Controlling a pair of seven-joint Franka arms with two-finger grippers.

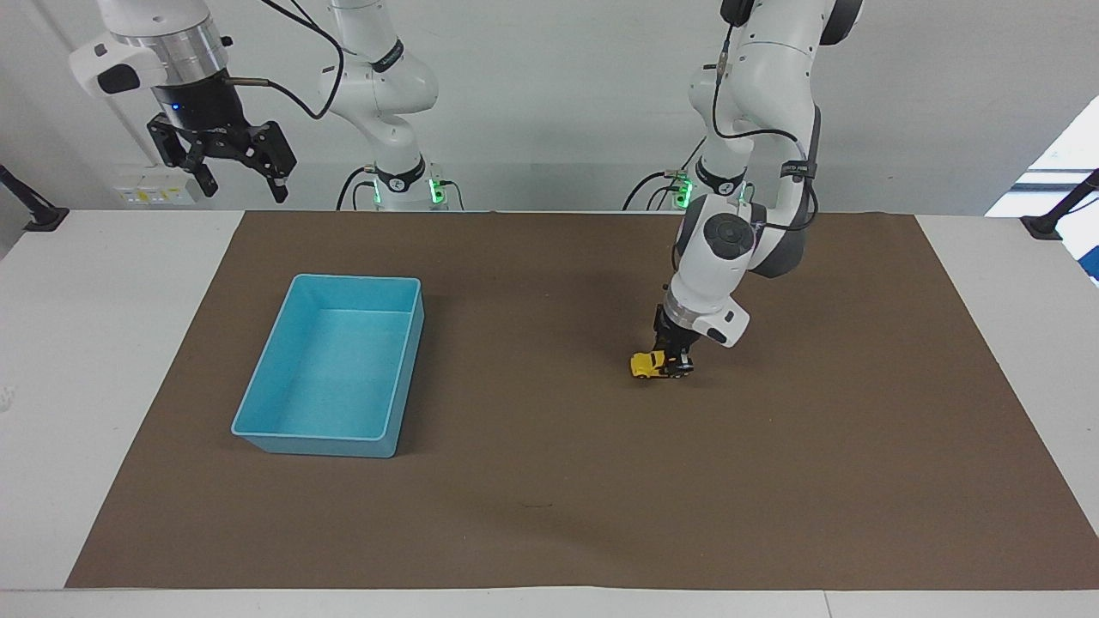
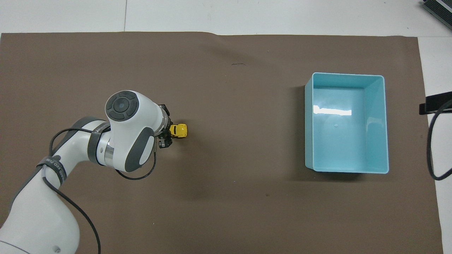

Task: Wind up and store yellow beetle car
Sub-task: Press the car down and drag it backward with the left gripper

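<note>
The yellow beetle car (image 1: 650, 365) was seen on the brown mat (image 1: 549, 481), long axis along the table — free end toward the smooth blue bin (image 1: 330, 365), well apart. Its other end was clamped by the left gripper (image 1: 677, 365). The right gripper (image 1: 230, 167) waited aloft — fingers spread.

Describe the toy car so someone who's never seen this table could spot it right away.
Start at the brown mat covering the table, then go to the left arm's end, away from the blue bin. There the left gripper is shut on the car, on the mat. It is tiny and the only bright yellow thing.
</note>
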